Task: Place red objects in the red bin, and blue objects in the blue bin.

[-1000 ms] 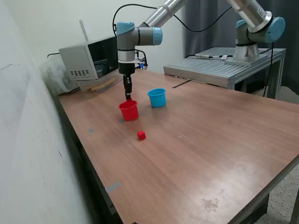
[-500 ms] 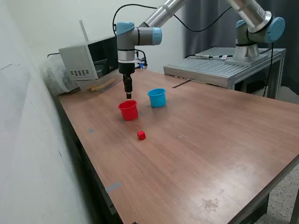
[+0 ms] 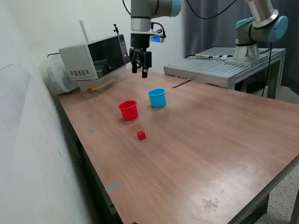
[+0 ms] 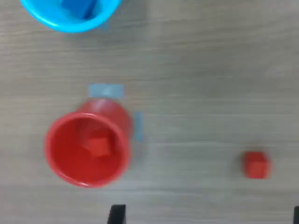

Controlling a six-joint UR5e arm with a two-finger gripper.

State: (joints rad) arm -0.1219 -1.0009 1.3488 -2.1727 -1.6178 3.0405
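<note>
While the tool point(image 3: 140, 71) hangs high over the back of the worktop point(image 3: 210, 140), just in front of the microwave point(image 3: 91, 58), its two fingers sit apart with nothing between them, so it's open and empty-handed.

Red bin point(image 3: 128, 110) stands upright on the wood, with the blue bin point(image 3: 157, 97) near it on the exterior view's right and a bit farther back, not touching. Looking down through the wrist cam, the red bin point(image 4: 87, 148) has one red cube point(image 4: 98, 147) lying on its floor, pretty much centered. Second red cube point(image 4: 256, 164) is out on the bare worktop, well apart from the bin; in the exterior view that loose cube point(image 3: 141, 135) sits in front of the red bin, toward the camera.

Blue bin point(image 4: 70, 14) is only partly in the wrist shot, cut off at the edge, and there's something dark blue point(image 4: 77, 7) inside it. Looks like cube shapes, but it's blurry and cropped, so I can't tell how many.

Couple of pale blue tape bits point(image 4: 106, 91) are stuck on the wood right beside the red bin.
</note>
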